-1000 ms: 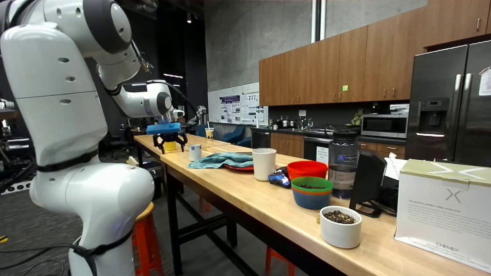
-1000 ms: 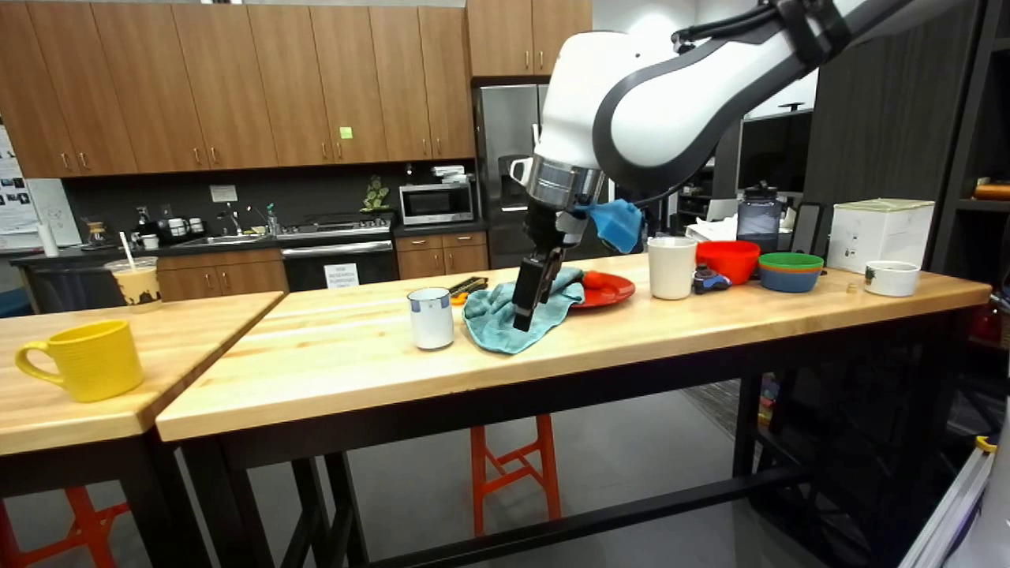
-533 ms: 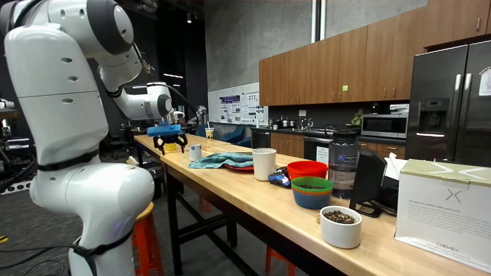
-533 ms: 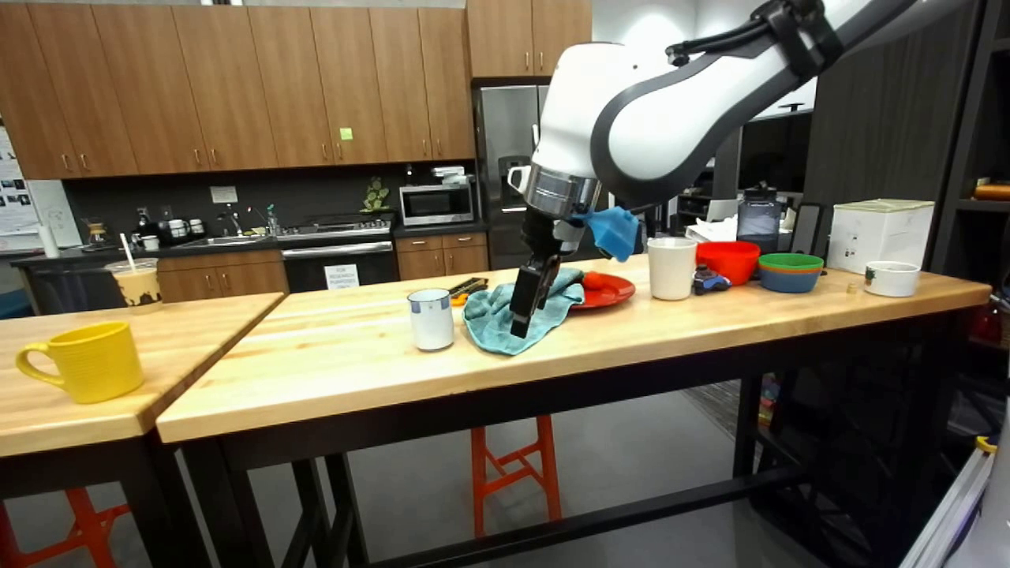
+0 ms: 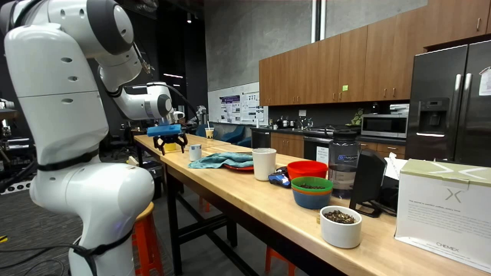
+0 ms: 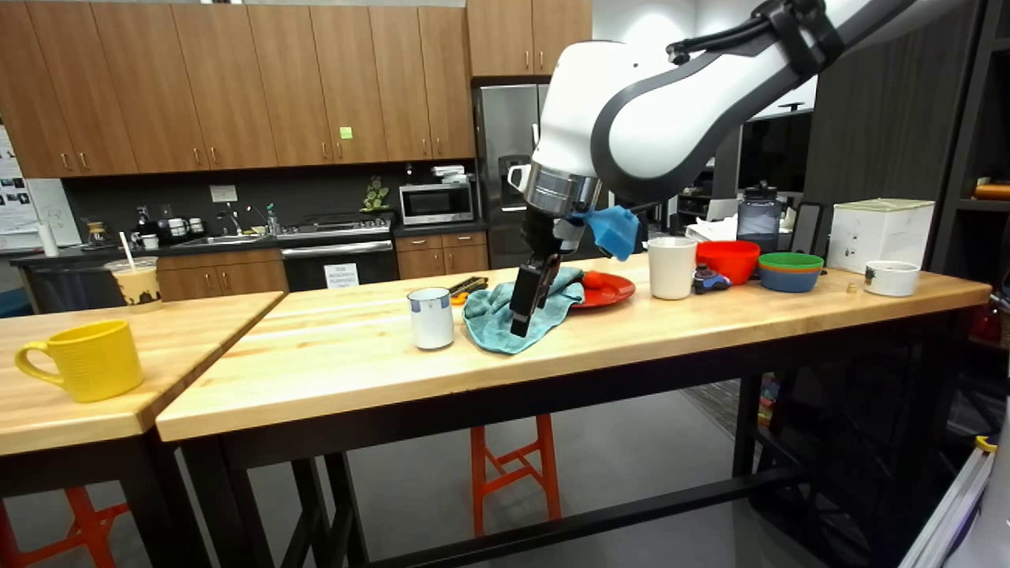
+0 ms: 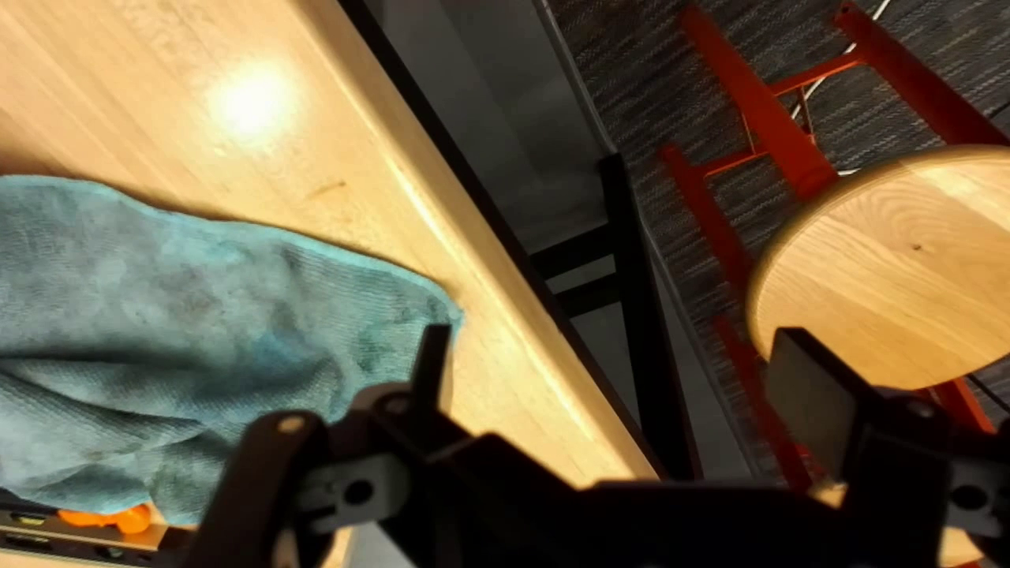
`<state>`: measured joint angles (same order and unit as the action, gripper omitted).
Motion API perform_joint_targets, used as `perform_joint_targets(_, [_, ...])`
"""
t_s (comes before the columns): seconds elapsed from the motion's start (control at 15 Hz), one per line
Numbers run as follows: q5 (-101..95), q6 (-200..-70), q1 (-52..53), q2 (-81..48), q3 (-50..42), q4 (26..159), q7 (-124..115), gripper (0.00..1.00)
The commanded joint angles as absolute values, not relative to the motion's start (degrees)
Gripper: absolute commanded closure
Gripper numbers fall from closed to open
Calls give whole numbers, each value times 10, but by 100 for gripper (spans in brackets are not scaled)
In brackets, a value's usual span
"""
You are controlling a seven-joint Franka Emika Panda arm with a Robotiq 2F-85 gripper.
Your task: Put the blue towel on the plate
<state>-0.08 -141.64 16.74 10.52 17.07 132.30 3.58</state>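
Observation:
The blue-green towel [image 5: 220, 159] lies crumpled on the wooden table in both exterior views [image 6: 493, 322]. Its far end overlaps the edge of the red plate [image 5: 242, 168]; how much rests on it I cannot tell. The plate [image 6: 614, 293] carries a red-orange item [image 6: 593, 280]. My gripper [image 5: 172, 150] is open and empty, above the table's front edge and apart from the towel. In the wrist view the gripper's fingers [image 7: 619, 383] are wide apart, with the table edge and floor between them. The towel [image 7: 197, 292] shows at left, its corner behind one finger.
A white-blue cup [image 6: 432, 319] stands close beside the towel. A tall white cup [image 5: 264, 164] stands past the plate, then a red bowl [image 5: 307, 168] and stacked bowls [image 5: 311, 195]. A yellow mug [image 6: 91, 361] is on the neighbouring table. A stool [image 7: 892, 268] stands below.
The arm and gripper have shifted very slightly, the gripper a little lower than one second ago. Since half a second ago nothing visibly moves. The towel and plate have not moved.

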Motion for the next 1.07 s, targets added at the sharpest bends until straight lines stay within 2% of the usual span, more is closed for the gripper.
perform_joint_targets(0.0, [-16, -1428, 164, 94, 167, 1315, 38, 0])
perform_joint_targets(0.6, [-117, -1486, 140, 55, 156, 1293, 53, 0])
perform_joint_targets(1.0, [-172, -1509, 138, 35, 164, 1324, 11, 0])
